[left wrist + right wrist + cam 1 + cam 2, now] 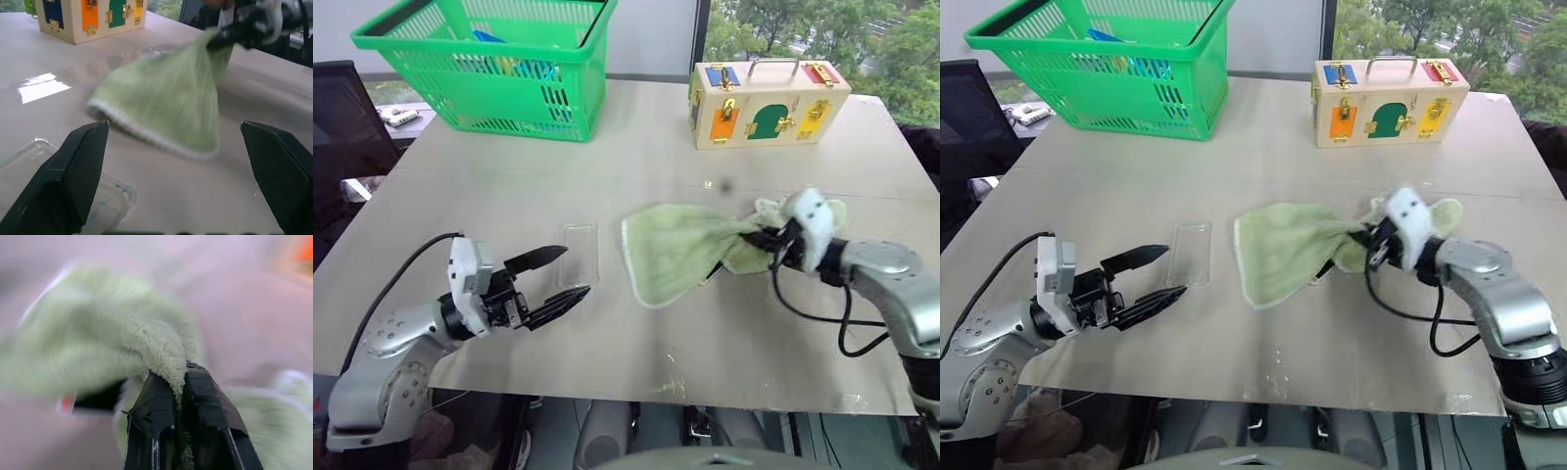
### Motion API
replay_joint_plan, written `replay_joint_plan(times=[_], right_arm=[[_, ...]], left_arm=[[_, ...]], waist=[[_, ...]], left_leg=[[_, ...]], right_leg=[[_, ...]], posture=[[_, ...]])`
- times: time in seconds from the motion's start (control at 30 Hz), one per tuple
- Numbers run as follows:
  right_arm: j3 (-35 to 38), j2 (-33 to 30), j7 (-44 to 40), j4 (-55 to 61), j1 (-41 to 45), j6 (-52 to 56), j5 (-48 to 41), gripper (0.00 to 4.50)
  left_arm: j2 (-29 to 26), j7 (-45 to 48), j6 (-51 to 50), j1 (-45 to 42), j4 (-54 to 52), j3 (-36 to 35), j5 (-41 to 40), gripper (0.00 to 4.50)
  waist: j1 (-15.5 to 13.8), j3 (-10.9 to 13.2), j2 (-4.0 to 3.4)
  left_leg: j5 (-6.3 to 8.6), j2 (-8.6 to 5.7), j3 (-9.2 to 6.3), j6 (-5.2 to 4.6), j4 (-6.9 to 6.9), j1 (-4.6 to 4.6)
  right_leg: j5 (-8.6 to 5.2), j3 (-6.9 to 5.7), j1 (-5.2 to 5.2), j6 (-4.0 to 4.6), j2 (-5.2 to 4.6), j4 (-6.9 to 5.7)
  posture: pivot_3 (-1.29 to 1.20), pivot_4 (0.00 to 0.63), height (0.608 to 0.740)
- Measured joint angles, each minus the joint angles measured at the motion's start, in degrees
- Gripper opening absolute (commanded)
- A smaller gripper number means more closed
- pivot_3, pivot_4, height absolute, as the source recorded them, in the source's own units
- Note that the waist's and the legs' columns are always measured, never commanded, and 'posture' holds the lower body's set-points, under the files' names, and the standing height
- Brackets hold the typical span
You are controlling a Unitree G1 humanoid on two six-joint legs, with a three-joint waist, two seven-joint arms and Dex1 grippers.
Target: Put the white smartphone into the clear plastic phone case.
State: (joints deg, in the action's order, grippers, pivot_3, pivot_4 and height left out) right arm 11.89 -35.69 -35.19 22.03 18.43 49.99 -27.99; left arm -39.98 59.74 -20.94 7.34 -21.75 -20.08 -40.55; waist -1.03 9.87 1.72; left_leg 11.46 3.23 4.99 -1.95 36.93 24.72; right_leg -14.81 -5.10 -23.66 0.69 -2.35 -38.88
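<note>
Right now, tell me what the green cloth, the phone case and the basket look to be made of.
Green cloth: soft, fuzzy terry or microfibre; it drapes from the right gripper.
Clear phone case: thin, glossy transparent plastic, seen mainly by glints.
Basket: rigid green moulded plastic lattice, probably.

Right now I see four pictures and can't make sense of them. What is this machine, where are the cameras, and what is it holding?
It is a two-armed robot at a table. Two pictures come from cameras on its head, looking down over its arms; the other two come from cameras on its wrists, looking along the black fingers.

On the table lie a green cloth, a clear case, a green basket and a wooden box with coloured latches.

The right end effector is shut on the cloth, pinching and lifting one edge. Something dark with a white edge peeks from under the cloth in the right wrist picture, too blurred to name. The left end effector is open, holding nothing, beside the case.
</note>
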Motion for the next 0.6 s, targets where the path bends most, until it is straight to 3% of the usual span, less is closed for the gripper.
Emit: replay_joint_plan(times=[0.2,0.33,0.6], right_arm=[[17.3,-2.0,12.1,-0.5,-1.8,5.5,1.3,0.04],[22.4,-4.6,15.9,0.4,-7.7,7.7,4.3,0.04],[17.2,-12.0,15.4,4.4,-25.4,9.6,11.1,0.04]], left_arm=[[0.6,0.4,1.3,-2.2,2.8,1.8,1.2,4.50],[0.6,0.5,1.5,-4.3,5.1,2.8,1.3,4.50],[0.6,1.4,2.3,-8.8,8.2,5.5,3.5,4.50]], waist=[[0.1,0.0,-0.08],[0.1,0.0,-0.15],[0.3,-0.1,-0.35]], left_leg=[[0.00,-0.02,0.04,0.00,-0.09,0.01],[0.00,-0.01,0.04,-0.01,-0.10,-0.01],[0.00,0.02,0.06,-0.01,-0.10,-0.05]], right_leg=[[-0.01,0.02,-0.03,0.00,0.03,0.03],[-0.01,0.03,-0.03,-0.01,0.06,0.01],[-0.01,0.09,-0.02,-0.02,0.11,0.02]], posture=[[0.00,0.150,0.740],[0.00,0.150,0.740],[0.00,0.150,0.740]])
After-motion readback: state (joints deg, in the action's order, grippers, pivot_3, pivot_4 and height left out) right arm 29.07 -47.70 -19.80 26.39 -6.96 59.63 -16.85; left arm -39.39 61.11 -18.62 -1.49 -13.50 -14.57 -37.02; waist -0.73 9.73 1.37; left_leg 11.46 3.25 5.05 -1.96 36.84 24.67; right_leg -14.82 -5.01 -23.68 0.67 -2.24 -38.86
